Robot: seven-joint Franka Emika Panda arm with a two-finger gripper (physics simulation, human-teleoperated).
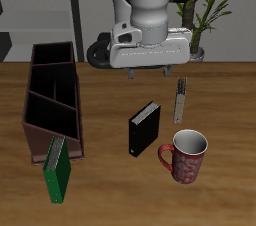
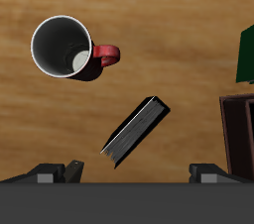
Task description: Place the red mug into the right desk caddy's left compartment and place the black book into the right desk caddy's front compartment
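Note:
The red mug (image 1: 187, 156) stands upright near the table's front edge, its light grey inside showing; it also shows in the wrist view (image 2: 64, 48). The black book (image 1: 145, 127) stands on its edge between the mug and the right desk caddy (image 1: 52, 98), and shows in the wrist view (image 2: 134, 131). The caddy is a long dark reddish-brown box with several sections and one slanted divider; its corner shows in the wrist view (image 2: 238, 129). My gripper (image 1: 148, 72) hangs open and empty above the table, just behind the black book; its fingertips (image 2: 55, 171) stand wide apart.
A green book (image 1: 56, 168) stands upright just in front of the caddy's near end, and shows in the wrist view (image 2: 245, 55). A small grey striped object (image 1: 181, 98) lies behind the mug. A potted plant (image 1: 205, 10) and a shelf stand at the back.

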